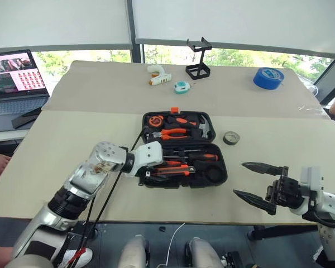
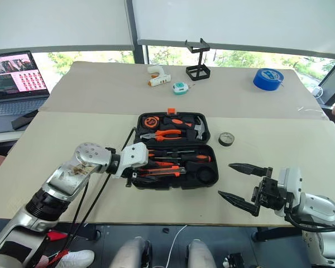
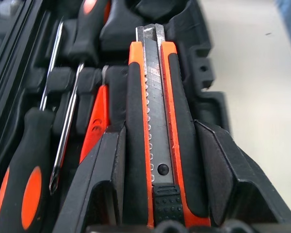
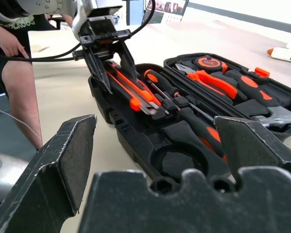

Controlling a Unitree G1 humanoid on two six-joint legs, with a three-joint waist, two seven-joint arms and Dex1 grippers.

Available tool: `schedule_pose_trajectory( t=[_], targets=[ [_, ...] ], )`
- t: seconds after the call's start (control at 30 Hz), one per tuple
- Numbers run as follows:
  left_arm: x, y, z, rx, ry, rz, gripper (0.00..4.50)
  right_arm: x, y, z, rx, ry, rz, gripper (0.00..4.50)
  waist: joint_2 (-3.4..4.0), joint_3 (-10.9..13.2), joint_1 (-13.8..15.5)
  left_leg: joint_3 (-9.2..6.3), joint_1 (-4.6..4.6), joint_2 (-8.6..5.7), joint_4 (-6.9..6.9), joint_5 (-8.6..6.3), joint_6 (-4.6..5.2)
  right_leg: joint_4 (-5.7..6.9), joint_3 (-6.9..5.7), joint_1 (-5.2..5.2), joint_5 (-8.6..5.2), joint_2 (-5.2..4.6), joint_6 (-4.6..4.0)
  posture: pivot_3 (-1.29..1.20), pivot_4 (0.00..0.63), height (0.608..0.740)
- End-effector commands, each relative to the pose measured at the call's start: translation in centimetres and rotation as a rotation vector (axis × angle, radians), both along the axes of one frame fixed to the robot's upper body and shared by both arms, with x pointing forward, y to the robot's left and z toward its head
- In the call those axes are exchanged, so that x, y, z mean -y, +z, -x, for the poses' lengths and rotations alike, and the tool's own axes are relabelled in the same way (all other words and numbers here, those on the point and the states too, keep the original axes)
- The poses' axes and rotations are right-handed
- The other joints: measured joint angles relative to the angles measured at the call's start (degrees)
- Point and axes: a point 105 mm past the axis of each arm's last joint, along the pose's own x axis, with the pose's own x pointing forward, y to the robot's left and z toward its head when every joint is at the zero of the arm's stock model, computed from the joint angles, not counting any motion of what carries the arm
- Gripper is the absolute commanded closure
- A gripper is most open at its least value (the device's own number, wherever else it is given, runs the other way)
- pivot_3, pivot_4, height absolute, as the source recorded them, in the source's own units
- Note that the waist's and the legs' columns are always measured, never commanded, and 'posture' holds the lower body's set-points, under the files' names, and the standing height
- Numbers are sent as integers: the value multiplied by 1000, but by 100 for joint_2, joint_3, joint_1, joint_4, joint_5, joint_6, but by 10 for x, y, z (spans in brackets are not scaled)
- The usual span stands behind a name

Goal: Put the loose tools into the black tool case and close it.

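1. Viewing from the head camera: the black tool case (image 1: 182, 149) lies open at table centre; the small dark tape roll (image 1: 231, 138) sits loose just beside it.
2. Left wrist view: the left gripper (image 3: 160, 160) grasps the utility knife (image 3: 155, 121) by its flanks, over its slot. Judged stiff, light, smooth-sided; mid-body hold suits.
3. Right wrist view: the right gripper (image 4: 155, 145) is spread wide, empty.

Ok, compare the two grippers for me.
The left gripper is shut on the utility knife over the black tool case; the right gripper is open and empty, beside the case. The left angles downward; the right lies level. Both have black fingers.
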Motion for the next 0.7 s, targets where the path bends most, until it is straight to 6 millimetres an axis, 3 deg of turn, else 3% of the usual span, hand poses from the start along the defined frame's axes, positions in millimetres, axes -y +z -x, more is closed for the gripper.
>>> schedule_pose_trajectory(
  t=[0.03,0.57,0.63,0.7],
  targets=[
    [9,7,1,27,-33,3,2807,0,10,3,37,-8,-7,0,0,0,-9,0,0,0,0,0,0,0,0,0,0,0,0,0,150,740],
    [15,-3,8,-59,-44,4,2807,-4,2,3,22,-21,-25,0,0,0,-3,-10,1,0,1,0,0,1,0,1,0,1,0,0,150,740],
    [16,-2,7,-79,-20,22,1805,-5,1,3,20,-23,-28,0,0,0,0,-10,1,0,2,0,0,0,0,2,0,0,0,0,150,740],
    [18,0,6,-45,-38,32,1174,-6,0,2,19,-22,-31,0,1,-1,1,-10,1,0,3,0,0,1,0,3,0,-1,0,0,150,740]
  ],
)
